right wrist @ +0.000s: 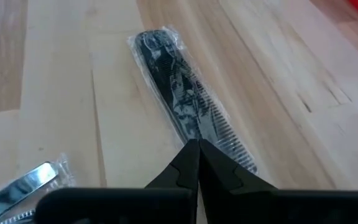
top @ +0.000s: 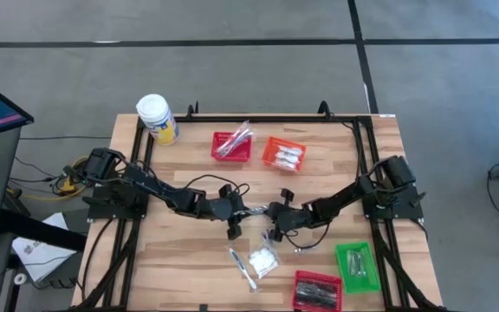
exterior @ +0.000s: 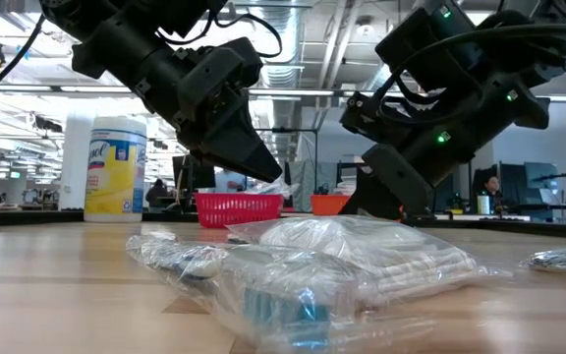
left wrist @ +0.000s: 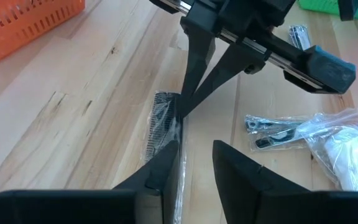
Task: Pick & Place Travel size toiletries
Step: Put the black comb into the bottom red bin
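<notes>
Clear-wrapped white packets lie nearest the low camera on the wooden surface, with slim silver sticks in their own wrap just beside them; from above this small heap sits toward the front edge, between a red basket holding dark items and open wood. A green basket stands next to that red one.

Beyond the heap, at mid-surface, a black comb in a clear sleeve lies flat. Both arms meet over it. The right gripper has its fingers pressed together, their tips pinching one end of the sleeve. The left gripper faces it from the other end, fingers a little apart over the sleeve's edge; whether they actually grip it I cannot tell.

Farther back stand a second red basket with wrapped sticks, an orange basket with white packets, and a white-lidded yellow jar at the far corner.
</notes>
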{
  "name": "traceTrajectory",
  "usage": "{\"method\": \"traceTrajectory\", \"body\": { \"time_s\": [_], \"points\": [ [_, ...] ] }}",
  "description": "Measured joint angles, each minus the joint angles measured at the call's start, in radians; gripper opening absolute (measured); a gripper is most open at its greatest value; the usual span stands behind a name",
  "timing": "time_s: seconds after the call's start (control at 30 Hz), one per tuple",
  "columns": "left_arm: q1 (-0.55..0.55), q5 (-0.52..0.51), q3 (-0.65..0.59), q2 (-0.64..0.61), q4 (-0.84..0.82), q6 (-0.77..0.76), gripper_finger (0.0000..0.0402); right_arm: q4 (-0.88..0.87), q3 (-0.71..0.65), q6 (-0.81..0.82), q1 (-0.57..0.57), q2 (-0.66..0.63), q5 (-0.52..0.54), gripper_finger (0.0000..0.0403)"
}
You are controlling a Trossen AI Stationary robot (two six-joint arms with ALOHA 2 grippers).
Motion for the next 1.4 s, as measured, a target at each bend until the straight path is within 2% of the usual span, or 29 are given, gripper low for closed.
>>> {"method": "traceTrajectory", "body": {
  "time_s": [0.53,0.7,0.83,1.17,1.4],
  "points": [
    [0.007,-0.03,0.0,0.0,-0.008,-0.012,0.0092,0.01,0.027,-0.006,-0.011,0.043,-0.055,0.0],
    [0.034,-0.02,-0.031,-0.001,-0.008,-0.089,0.0097,0.005,0.027,-0.01,-0.011,0.044,-0.064,0.0],
    [0.085,0.075,-0.078,-0.001,-0.008,-0.182,0.013,0.005,0.026,-0.026,-0.006,0.045,-0.069,0.0],
    [0.106,0.125,-0.104,-0.001,0.012,-0.199,0.0246,-0.013,0.034,-0.052,0.006,0.047,-0.076,0.0],
    [0.106,0.154,-0.105,0.003,0.008,-0.201,0.0281,-0.067,0.083,-0.068,0.021,0.086,-0.025,0.0]
  ]
}}
